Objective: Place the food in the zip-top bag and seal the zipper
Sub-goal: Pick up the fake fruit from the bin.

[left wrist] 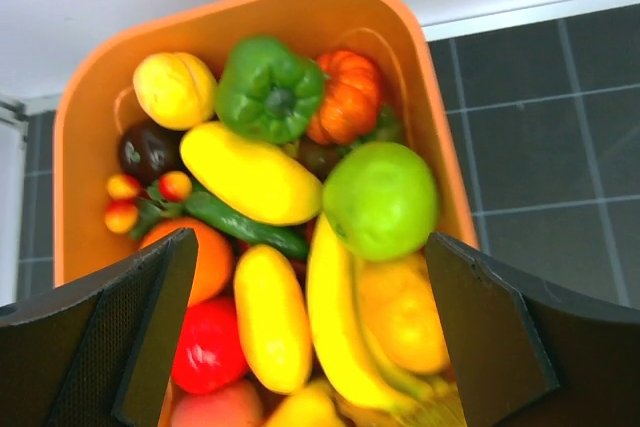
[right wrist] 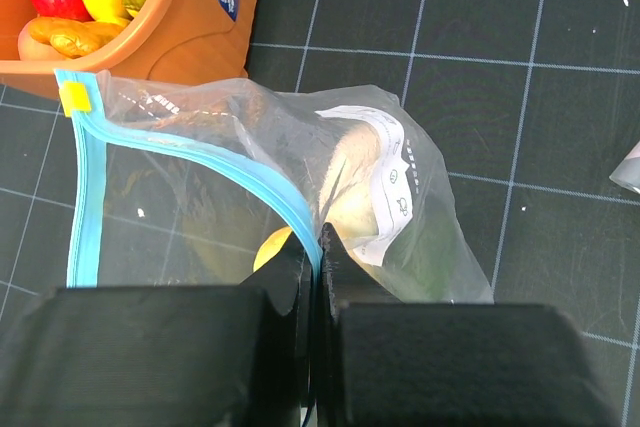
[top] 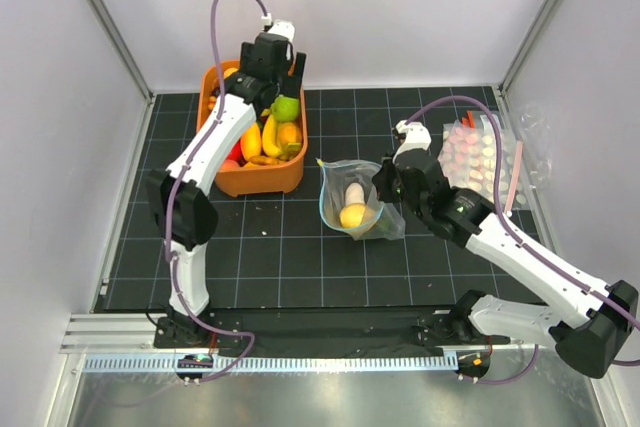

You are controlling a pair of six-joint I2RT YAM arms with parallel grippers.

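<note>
The clear zip-top bag [top: 362, 205] lies on the mat in the middle with a yellow lemon [top: 353, 215] and a white radish [top: 354, 193] inside. My right gripper [right wrist: 320, 247] is shut on its teal-blue zipper [right wrist: 200, 152], holding one side of the mouth up. My left gripper [left wrist: 310, 287] is open and empty above the orange basket [top: 225, 179], over a green apple [left wrist: 380, 199], a banana [left wrist: 345, 317] and other toy food. The bag [right wrist: 420, 197] bulges to the right of my right fingers.
The orange basket [left wrist: 90, 117] holds a green pepper [left wrist: 268, 89], a small pumpkin [left wrist: 346, 95], a yellow squash [left wrist: 250, 172] and several more. Pink-dotted packs [top: 487, 159] lie at the right wall. Grey walls close in the black grid mat [top: 280, 247].
</note>
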